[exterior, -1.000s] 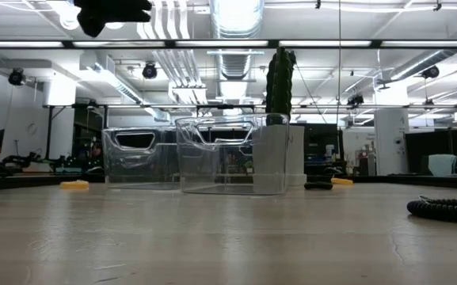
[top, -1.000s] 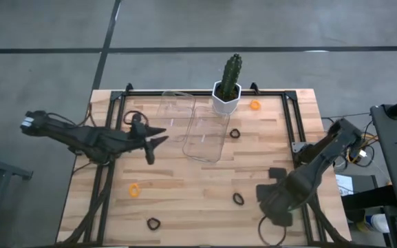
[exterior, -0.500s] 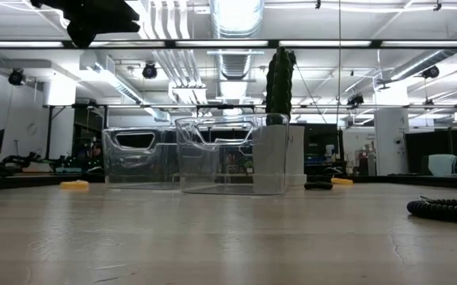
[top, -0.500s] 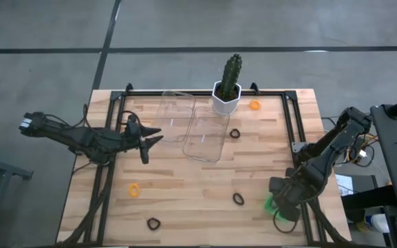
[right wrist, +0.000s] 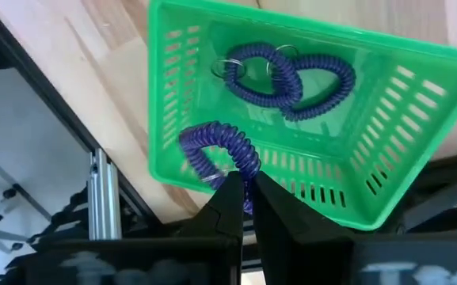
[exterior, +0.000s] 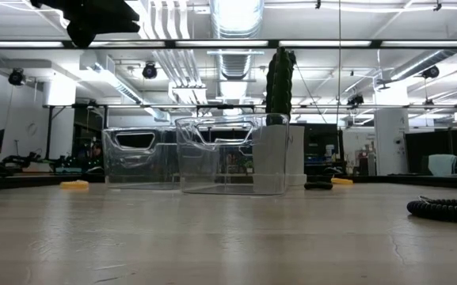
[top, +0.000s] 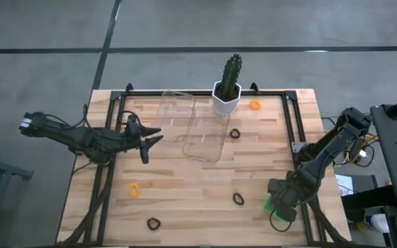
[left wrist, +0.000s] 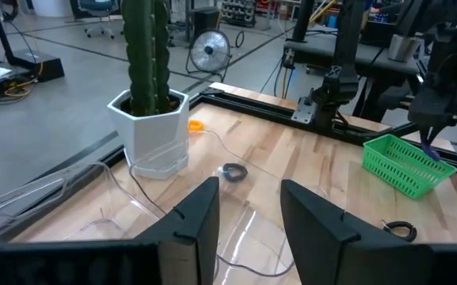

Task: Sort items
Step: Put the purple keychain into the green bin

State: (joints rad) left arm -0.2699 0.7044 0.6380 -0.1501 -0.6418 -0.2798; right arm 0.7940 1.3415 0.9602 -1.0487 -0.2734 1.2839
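Observation:
My right gripper (top: 279,204) (right wrist: 244,191) hangs over a small green tray (top: 270,204) (right wrist: 371,142) at the table's near right and is shut on a purple coiled loop (right wrist: 212,146). Two more purple loops lie on the tray's floor. My left gripper (top: 150,138) (left wrist: 248,218) is open in the air left of two clear trays (top: 205,131). On the wood lie orange loops (top: 254,105) (top: 134,189) and black loops (top: 234,133) (top: 238,199) (top: 153,223). My right gripper pinches the purple coiled loop between its two fingers at one stretch of the coil (right wrist: 242,172). It comes from above, pointing down into the green tray. The rest of the loop curves away over the tray's floor; whether it rests there I cannot tell.
A cactus in a white pot (top: 227,89) (left wrist: 150,95) stands at the far edge beside the clear trays (exterior: 224,154). A black metal frame (top: 291,124) runs along the table's sides. Open wood lies in the middle and near left.
My right gripper has drawn back toward the table's right edge, and the green tray that it covered now shows beside it. My left gripper has pulled a little toward the table's left edge, staying open. Nothing on the table has moved.

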